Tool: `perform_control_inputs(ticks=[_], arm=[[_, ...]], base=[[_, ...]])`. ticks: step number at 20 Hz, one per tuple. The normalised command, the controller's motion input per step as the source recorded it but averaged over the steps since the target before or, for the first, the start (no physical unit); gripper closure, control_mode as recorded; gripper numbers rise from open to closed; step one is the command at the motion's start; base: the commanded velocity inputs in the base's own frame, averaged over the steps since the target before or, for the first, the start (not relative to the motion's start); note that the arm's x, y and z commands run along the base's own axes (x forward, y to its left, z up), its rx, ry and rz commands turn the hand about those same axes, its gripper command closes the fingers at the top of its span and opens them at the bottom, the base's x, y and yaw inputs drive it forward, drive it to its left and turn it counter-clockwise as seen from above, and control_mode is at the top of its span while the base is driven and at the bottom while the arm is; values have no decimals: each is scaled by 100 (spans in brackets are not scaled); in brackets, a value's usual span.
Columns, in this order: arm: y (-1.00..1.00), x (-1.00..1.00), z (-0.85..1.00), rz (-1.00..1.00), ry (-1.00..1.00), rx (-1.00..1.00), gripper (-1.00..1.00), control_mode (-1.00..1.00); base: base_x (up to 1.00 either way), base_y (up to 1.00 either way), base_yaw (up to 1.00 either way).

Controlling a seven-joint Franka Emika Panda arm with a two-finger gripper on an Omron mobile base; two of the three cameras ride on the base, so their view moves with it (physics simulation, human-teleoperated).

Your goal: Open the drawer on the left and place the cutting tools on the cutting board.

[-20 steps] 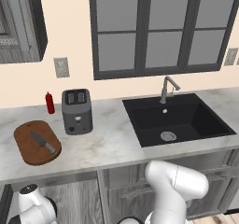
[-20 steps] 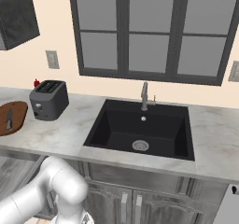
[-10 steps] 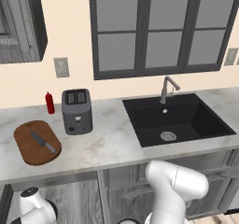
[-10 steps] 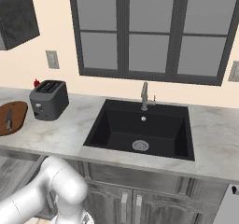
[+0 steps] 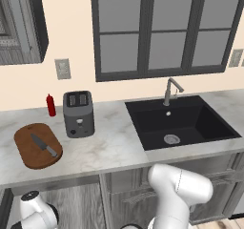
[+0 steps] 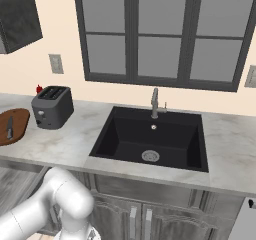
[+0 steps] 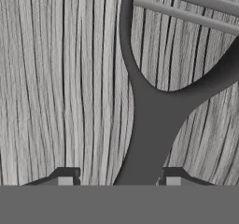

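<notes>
- Honestly, not much has changed in the last second. The worktop (image 5: 114, 151) looks the same as before, and only the white arm low at 7 o'clock in the left base view has shuffled a touch.
- The knife (image 5: 44, 145) is lying flat on the cutting board (image 5: 28, 156), running roughly 10-to-4 across it. The board sits at 9 o'clock from the toaster (image 5: 78, 113), just beside it but not touching. The red bottle (image 5: 50, 105) is off at the toaster's 10 o'clock.
- From the right base view, the same knife (image 6: 9, 127) is on the board (image 6: 17, 119), way over at 9 o'clock.
- Your claw (image 7: 119, 181) is down low with its tips spread wide and the handle of a dark grey peeler between them. It's staring at a grey wood-grain panel (image 7: 56, 78) with the Y-shaped peeler lying on it.
- That panel is the inside of the drawer (image 5: 71, 204), but I can't tell if there are more tools in there.
- My read: the one knife you can see is already where it belongs. What's left is grasping the peeler in the drawer and putting it on the cutting board, so go easy that close to the wood.
</notes>
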Motion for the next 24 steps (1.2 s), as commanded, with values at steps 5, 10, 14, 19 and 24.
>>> perform_control_inputs(ticks=[5,10,14,19,24], arm=[[0,0,3,0,0,0,100,-100],[0,0,33,0,0,0,100,-100],[0,-4,60,0,0,0,100,-100],[-4,-11,63,0,6,0,100,-100],[-14,-9,58,3,5,0,100,-100]], base=[[0,0,0],[0,0,0],[0,0,0],[0,0,0],[0,0,0]])
